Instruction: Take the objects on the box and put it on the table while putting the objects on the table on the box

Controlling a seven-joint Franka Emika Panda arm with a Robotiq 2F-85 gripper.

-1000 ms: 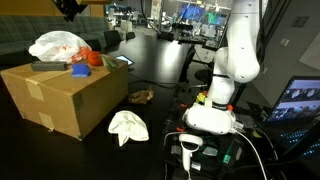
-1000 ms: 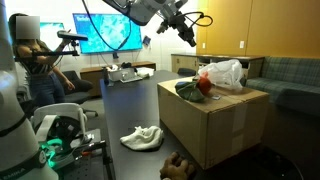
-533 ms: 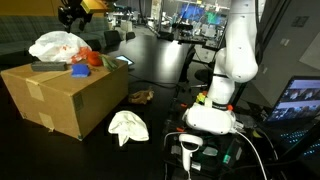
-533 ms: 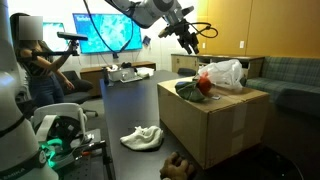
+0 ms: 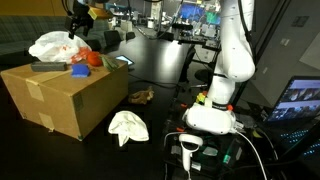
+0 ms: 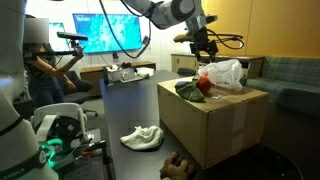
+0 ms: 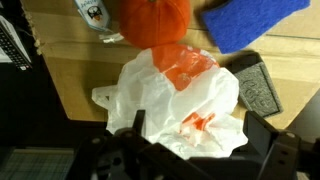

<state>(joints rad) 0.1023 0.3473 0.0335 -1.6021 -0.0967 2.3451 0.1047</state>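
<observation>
White bag (image 6: 226, 73) on box (image 6: 215, 120), end effector (image 6: 203, 58) now moved above it

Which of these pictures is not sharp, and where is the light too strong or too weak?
Wrist view: the white plastic bag is soft, out of focus. In an exterior view, the wall screen glows overbright; in the other, the room behind the cardboard box is dim.
</observation>
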